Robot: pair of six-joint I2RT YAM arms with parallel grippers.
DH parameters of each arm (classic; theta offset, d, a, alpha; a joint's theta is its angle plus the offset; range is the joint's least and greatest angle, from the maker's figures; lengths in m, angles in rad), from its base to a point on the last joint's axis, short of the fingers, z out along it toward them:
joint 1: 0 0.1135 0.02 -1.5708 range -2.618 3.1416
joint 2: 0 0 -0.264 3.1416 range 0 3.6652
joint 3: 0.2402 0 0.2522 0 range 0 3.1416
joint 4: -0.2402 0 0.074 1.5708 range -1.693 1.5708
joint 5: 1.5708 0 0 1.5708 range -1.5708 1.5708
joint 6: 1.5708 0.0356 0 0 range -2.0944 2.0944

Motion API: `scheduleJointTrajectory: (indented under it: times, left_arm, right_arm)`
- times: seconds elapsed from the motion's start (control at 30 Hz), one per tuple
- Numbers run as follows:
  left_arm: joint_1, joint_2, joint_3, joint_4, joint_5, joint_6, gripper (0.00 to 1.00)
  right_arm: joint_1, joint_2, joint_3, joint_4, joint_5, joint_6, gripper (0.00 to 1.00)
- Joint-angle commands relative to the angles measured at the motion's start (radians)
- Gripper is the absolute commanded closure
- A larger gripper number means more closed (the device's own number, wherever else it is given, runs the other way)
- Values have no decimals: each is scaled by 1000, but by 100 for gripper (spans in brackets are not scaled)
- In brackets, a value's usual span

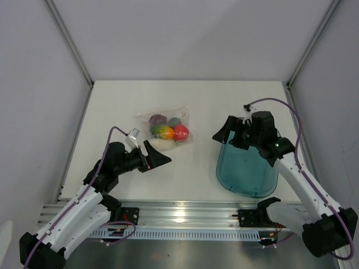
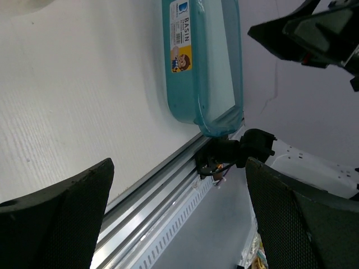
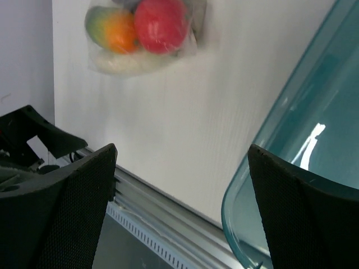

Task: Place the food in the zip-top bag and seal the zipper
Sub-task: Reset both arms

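Bag: you have the clear zip-top bag (image 1: 166,130) lying flat on the white table (image 1: 123,106), near its middle, between the two arms and a little farther back.
Food: all the pieces you can see sit inside the bag. These are a red tomato (image 1: 181,132), an orange-yellow piece (image 1: 163,132), a white radish (image 1: 162,143) at the near edge, a dark purple piece (image 1: 158,119) and a green piece (image 1: 174,121) at the far edge.
Zipper: too thin and clear to make out, so you cannot tell whether it is pressed shut.
Left end effector (image 1: 161,154): released, fingers spread wide, holding nothing, just near-left of the bag and apart from it.
Right end effector (image 1: 229,136): released, fingers apart, holding nothing, to the right of the bag, over the far rim of the tray.
Tray: a teal see-through oval tray (image 1: 247,171) sits on the table right of the bag, well apart from it; a "BASIN" label shows on its side in your left wrist view.
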Motion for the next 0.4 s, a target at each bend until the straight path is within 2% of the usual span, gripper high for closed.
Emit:
scheduleJointTrajectory:
  times: [0.0,0.2,0.3,0.33,0.37]
  left_arm:
    - [-4,-21,-43,151,70,-72,0]
    - [-4,-108,-195,231,101,-111,1]
    - [-4,-182,-312,365,126,-176,1]
    - [-4,-203,-342,472,138,-200,0]
    - [-4,-228,-437,546,164,-227,1]
  right_arm:
    - [9,-150,-82,-25,48,59,1]
    - [17,-430,-235,-108,102,127,0]
    - [18,-580,-342,-121,62,179,1]
    - [18,-620,-364,-124,50,196,1]
    - [18,-713,-387,-104,24,220,1]
